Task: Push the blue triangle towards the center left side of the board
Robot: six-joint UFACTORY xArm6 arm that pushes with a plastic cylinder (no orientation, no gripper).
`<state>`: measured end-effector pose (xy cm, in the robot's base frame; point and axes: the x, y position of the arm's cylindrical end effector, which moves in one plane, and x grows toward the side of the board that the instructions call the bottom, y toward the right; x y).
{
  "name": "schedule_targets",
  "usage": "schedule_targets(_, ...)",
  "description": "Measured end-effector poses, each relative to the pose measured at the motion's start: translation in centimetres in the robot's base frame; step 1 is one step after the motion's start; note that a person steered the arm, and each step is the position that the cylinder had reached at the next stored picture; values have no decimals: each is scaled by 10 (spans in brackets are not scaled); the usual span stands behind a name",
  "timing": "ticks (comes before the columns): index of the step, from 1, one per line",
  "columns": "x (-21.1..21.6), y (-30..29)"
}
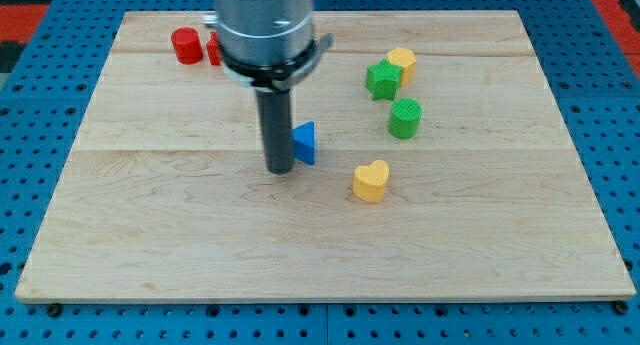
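Observation:
The blue triangle (305, 142) lies near the middle of the wooden board (150, 215). My tip (280, 170) is down on the board at the triangle's left side, touching or nearly touching it. The dark rod rises from the tip and hides part of the triangle's left edge. The arm's grey body fills the view's top centre.
A red cylinder (185, 45) and another red block (213, 49), partly hidden by the arm, sit at the view's top left. A green star (382, 80), a yellow block (402, 61) and a green cylinder (405, 117) stand at the upper right. A yellow heart (370, 181) lies right of the triangle.

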<state>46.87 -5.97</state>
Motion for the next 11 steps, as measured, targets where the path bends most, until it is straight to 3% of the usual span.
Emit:
schedule_targets(2, 40, 34)
schedule_targets(3, 34, 56)
schedule_targets(6, -13, 52)
schedule_targets(9, -34, 56)
schedule_targets(11, -63, -20)
